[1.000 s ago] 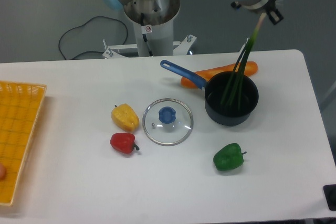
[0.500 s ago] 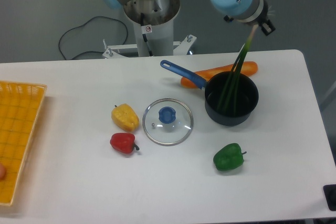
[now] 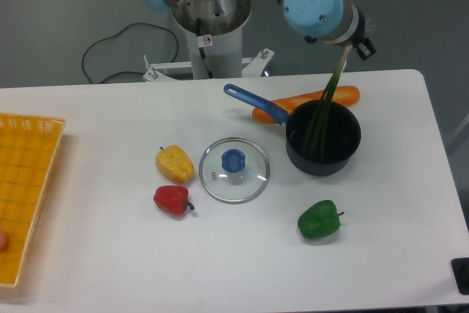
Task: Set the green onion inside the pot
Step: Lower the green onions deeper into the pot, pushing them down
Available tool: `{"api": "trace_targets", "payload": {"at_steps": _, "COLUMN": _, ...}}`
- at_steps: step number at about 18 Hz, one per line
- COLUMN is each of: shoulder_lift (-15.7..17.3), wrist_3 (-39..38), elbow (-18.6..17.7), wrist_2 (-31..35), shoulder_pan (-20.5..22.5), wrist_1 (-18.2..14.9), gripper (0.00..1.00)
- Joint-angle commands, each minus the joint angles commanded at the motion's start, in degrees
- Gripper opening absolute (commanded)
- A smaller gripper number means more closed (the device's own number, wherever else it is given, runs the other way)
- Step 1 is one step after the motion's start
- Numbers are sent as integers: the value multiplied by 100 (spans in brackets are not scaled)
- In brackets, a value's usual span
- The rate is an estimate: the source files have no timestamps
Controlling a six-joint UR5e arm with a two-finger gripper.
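Observation:
The dark pot [image 3: 350, 153] with a long blue handle [image 3: 256, 102] stands at the right middle of the white table. The green onion [image 3: 327, 108] hangs steeply tilted, its dark green leaves down inside the pot and its pale root end up at my gripper [image 3: 355, 46]. The gripper is above and slightly behind the pot, shut on the onion's pale end. Its fingers are mostly hidden behind the blue wrist joint.
An orange carrot [image 3: 344, 95] lies just behind the pot. A glass lid with a blue knob [image 3: 234, 169] lies left of the pot. A yellow pepper [image 3: 174, 163], a red pepper [image 3: 171, 199] and a green pepper [image 3: 319, 219] lie nearby. A yellow basket [image 3: 23, 192] sits at the left edge.
The gripper has moved down and to the left with the onion. The onion's leaves have sunk deeper into the pot.

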Motion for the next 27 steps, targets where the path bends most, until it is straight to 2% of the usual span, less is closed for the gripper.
{"api": "trace_targets", "payload": {"at_steps": 8, "shoulder_lift": -193, "wrist_3": -44, "elbow": 70, "wrist_2": 35, "shoulder_pan": -88, "wrist_1": 53, "gripper": 4}}
{"api": "trace_targets", "payload": {"at_steps": 11, "shoulder_lift": -264, "wrist_3": -35, "elbow": 79, "wrist_2": 26, "shoulder_pan": -123, "wrist_1": 176, "gripper": 4}}
{"api": "trace_targets", "payload": {"at_steps": 23, "shoulder_lift": -343, "wrist_3": -35, "elbow": 114, "wrist_2": 26, "shoulder_pan": -413, "wrist_1": 194, "gripper": 4}}
{"api": "trace_targets", "payload": {"at_steps": 26, "shoulder_lift": -334, "wrist_3": -44, "elbow": 114, "wrist_2": 35, "shoulder_pan": -422, "wrist_1": 203, "gripper": 5}}
{"api": "trace_targets", "payload": {"at_steps": 27, "shoulder_lift": -334, "wrist_3": -44, "elbow": 114, "wrist_2": 35, "shoulder_pan": -422, "wrist_1": 212, "gripper": 8}}
